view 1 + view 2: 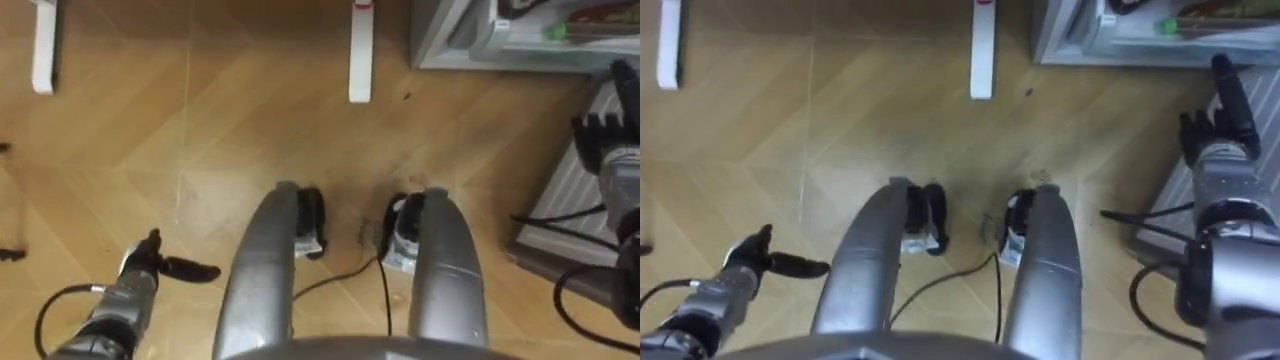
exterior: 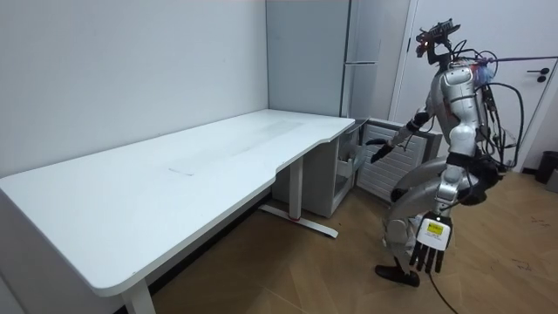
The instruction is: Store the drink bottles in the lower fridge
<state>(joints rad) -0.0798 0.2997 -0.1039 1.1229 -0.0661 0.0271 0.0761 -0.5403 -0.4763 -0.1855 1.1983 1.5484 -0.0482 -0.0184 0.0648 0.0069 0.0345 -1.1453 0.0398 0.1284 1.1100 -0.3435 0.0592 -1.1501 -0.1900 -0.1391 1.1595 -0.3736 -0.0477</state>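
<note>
Floorboards (image 1: 200, 140) of pale wood run under the robot, which stands with bent knees past the end of a long white desk (image 2: 174, 183). Behind the desk's far corner rises a tall grey unit (image 2: 305, 61). At its base sits the lower fridge (image 1: 1055, 40), with its door (image 1: 565, 190) swung out toward the robot and the ribbed white inner face showing. One white desk foot (image 1: 360, 60) lies on the floor just left of the fridge.

The right hand (image 1: 1218, 135) reaches forward over the open door, fingers straight and close together, holding nothing. The left hand (image 1: 150, 268) hangs low at the robot's side, fingers loosely extended with the thumb standing off, also empty.

Inside the open fridge lies what looks like a bottle (image 1: 1215, 18), dark with a green end; I cannot tell whether more drinks are with it.

A filled bottle will likely be fairly heavy for its size, stiff and smooth-walled, so it could slip through a loose grip. The safest hold is probably around the middle of the body, thumb opposite the fingers, rather than at the cap or neck.
</note>
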